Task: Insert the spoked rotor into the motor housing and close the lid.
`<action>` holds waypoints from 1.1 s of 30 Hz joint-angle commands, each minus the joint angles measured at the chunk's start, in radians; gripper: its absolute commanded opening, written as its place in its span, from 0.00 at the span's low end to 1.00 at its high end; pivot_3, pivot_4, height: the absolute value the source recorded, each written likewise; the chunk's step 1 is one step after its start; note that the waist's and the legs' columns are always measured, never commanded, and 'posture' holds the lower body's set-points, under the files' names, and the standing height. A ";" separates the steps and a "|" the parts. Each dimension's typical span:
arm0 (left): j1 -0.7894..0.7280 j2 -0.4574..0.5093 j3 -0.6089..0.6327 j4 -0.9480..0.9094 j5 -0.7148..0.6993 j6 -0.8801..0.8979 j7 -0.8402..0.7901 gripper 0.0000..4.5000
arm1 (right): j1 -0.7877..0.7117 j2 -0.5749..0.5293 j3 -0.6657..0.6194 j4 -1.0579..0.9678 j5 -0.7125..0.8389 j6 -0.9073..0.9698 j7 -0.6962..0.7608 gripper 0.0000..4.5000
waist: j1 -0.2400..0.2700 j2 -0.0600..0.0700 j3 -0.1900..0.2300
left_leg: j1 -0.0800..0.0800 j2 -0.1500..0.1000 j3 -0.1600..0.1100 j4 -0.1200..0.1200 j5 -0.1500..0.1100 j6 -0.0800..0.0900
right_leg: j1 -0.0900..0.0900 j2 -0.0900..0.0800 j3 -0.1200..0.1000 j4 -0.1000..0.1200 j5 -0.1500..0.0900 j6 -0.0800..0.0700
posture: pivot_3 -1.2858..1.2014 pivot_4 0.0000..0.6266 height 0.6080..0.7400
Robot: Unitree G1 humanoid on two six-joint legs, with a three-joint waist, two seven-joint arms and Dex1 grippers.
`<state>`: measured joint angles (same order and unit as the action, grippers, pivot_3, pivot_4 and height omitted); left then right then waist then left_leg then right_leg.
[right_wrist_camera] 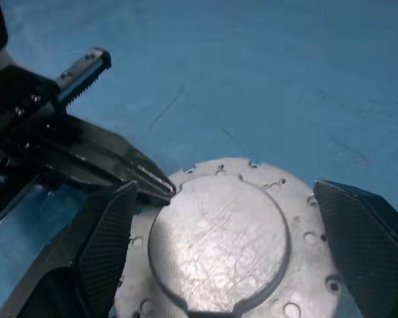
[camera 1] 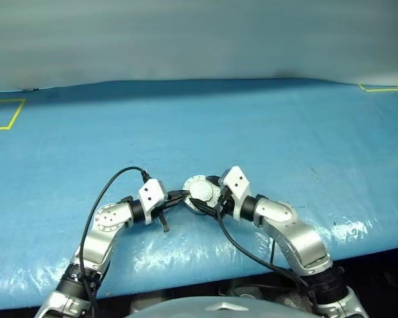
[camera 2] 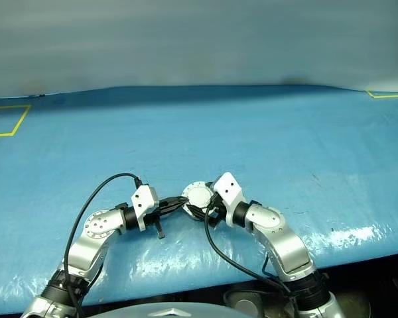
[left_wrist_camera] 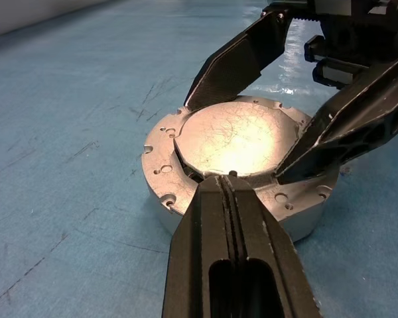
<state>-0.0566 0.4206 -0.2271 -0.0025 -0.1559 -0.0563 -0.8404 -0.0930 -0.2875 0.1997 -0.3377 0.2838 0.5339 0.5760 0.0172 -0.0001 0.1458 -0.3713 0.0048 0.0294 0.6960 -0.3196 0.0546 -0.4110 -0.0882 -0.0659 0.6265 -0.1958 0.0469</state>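
Your left gripper [left_wrist_camera: 229,189] is clenched, its two black fingers [left_wrist_camera: 205,218] pressed flat together with nothing between them, and its tip rests against the near edge of the lid [left_wrist_camera: 235,139]. Your right gripper [right_wrist_camera: 229,232] stands released, its fingers [right_wrist_camera: 103,245] spread wide to either side of the lid and close over the flange without gripping it. The lid, plain silver face up and finely scratched, sits slightly tilted and not fully seated in the top of the motor housing [left_wrist_camera: 169,199], whose flange of small screw holes rings it all the way round. At the spot where the left tip touches, a small notch in the lid's edge is visible. From your head camera, the two arms meet at the housing [camera 1: 200,192] near the front edge of the blue table [camera 1: 265,126], the left arm reaching in from the left and the right arm from the right. Yellow tape marks [camera 1: 6,114] sit at the far left and far right corners of the table, well apart from the work.
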 commanded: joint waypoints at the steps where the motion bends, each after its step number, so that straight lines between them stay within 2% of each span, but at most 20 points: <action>1: 0.006 0.002 -0.027 0.031 0.030 -0.003 -0.007 0.00 | -0.016 0.014 -0.114 -0.065 0.089 0.002 -0.018 0.99 | 0.002 0.000 0.000 | -0.001 0.000 0.000 0.000 0.000 0.000 | 0.000 0.000 0.000 0.000 0.000 0.000 | 0.52 0.24 1.00; 5: 0.006 0.004 -0.028 0.041 0.033 -0.014 -0.011 0.00 | -0.003 0.022 -0.215 -0.055 0.212 0.115 -0.042 0.99 | 0.002 0.000 0.000 | -0.002 0.000 0.000 0.000 0.000 0.000 | -0.001 0.000 0.000 -0.001 0.000 0.000 | 0.52 0.24 1.00; 9: 0.006 0.002 -0.025 0.048 0.033 -0.023 -0.013 0.00 | 0.019 0.024 -0.299 0.003 0.377 0.357 -0.072 0.99 | 0.002 0.000 0.000 | -0.003 0.000 0.000 0.000 0.000 0.000 | -0.001 0.000 -0.001 -0.001 0.000 0.000 | 0.52 0.24 1.00; 12: 0.007 0.002 -0.024 0.054 0.032 -0.029 -0.015 0.00 | 0.029 0.067 -0.383 0.050 0.506 0.470 -0.107 0.99 | 0.001 0.001 0.000 | -0.003 0.000 0.000 0.000 -0.001 0.001 | -0.001 0.000 -0.001 -0.001 0.000 -0.001 | 0.52 0.24 1.00; 16: 0.005 0.005 -0.024 0.062 0.035 -0.036 -0.020 0.00 | 0.034 0.131 -0.464 0.107 0.631 0.528 -0.135 0.99 | 0.001 0.001 0.000 | -0.003 0.000 0.000 0.000 -0.001 0.001 | -0.002 0.000 0.000 0.000 0.000 -0.001 | 0.52 0.24 1.00; 28: 0.000 0.011 -0.024 0.063 0.038 -0.043 -0.024 0.00 | 0.055 0.210 -0.420 0.129 0.684 0.547 -0.179 0.99 | -0.002 0.002 0.000 | -0.003 0.000 0.000 0.000 -0.001 0.002 | -0.002 0.000 0.000 0.000 0.000 0.000 | 0.52 0.24 1.00; 31: 0.002 0.013 -0.027 0.048 0.040 -0.033 -0.022 0.00 | 0.057 0.213 -0.408 0.123 0.670 0.518 -0.175 0.85 | -0.002 0.002 0.000 | -0.003 0.000 0.000 0.000 -0.001 0.002 | -0.002 0.000 0.000 0.000 0.000 0.000 | 0.52 0.24 1.00; 33: 0.003 0.014 -0.029 0.040 0.043 -0.026 -0.018 0.00 | 0.064 0.208 -0.392 0.109 0.673 0.510 -0.158 0.70 | -0.002 0.002 0.000 | -0.003 0.000 0.000 0.000 -0.001 0.002 | -0.002 0.000 0.000 0.000 0.000 0.000 | 0.52 0.24 1.00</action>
<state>-0.0636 0.4332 -0.2273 0.0372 -0.1374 -0.1090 -0.8528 -0.0290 -0.0817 -0.2045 -0.1934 0.9390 1.0642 0.3938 0.0151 0.0014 0.1461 -0.3748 0.0045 0.0293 0.6960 -0.3205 0.0562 -0.4134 -0.0883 -0.0662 0.6260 -0.1958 0.0474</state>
